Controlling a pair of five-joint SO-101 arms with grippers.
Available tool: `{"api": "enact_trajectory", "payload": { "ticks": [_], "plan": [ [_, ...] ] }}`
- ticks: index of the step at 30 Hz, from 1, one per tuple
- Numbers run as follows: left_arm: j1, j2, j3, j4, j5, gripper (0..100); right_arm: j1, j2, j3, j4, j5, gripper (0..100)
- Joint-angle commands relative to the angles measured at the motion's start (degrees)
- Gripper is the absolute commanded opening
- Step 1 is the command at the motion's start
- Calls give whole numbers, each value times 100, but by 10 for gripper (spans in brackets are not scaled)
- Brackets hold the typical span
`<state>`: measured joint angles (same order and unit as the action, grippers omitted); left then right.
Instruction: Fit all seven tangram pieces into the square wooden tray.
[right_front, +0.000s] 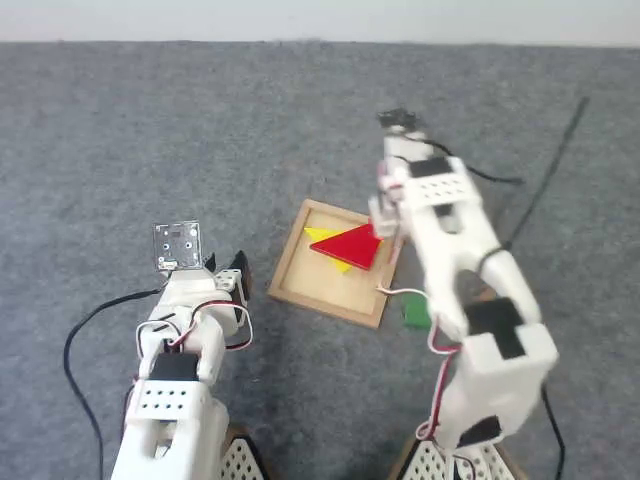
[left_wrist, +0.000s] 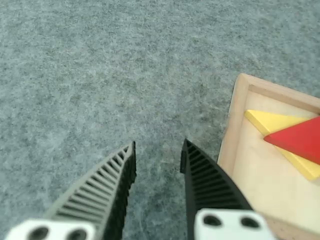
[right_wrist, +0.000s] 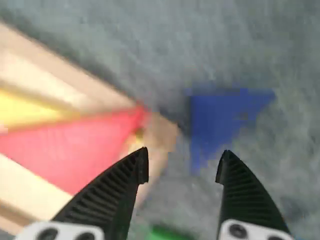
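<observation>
The square wooden tray lies mid-table with a red triangle resting tilted over a yellow triangle. My right gripper hangs open over the tray's far right corner. In its wrist view the open gripper stands above the tray corner, with the red triangle and the yellow triangle on one side and a blue triangle on the carpet just outside. My left gripper is open and empty over bare carpet beside the tray.
A green piece lies on the grey carpet off the tray's near right edge, under the right arm; its edge shows as the green piece. Open carpet stretches to the left and far side. Cables trail behind both arms.
</observation>
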<state>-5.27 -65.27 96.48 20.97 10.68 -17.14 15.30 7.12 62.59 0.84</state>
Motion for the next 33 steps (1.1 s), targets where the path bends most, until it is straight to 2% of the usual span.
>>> {"api": "enact_trajectory", "payload": {
  "ticks": [1,5,12,21,33],
  "plan": [
    [-35,-79,-75,44,44,145,-919,312,-1653,453,-202,221],
    [-35,-79,-75,44,44,145,-1209,919,-2488,637,-202,221],
    [-35,-79,-75,44,44,145,-1455,1868,-3033,681,-193,221],
    [-35,-79,-75,44,44,145,-1534,1930,-2963,1297,-193,221],
    [-35,-79,-75,44,44,145,-1912,1138,-1714,1103,-176,221]
  ]
}}
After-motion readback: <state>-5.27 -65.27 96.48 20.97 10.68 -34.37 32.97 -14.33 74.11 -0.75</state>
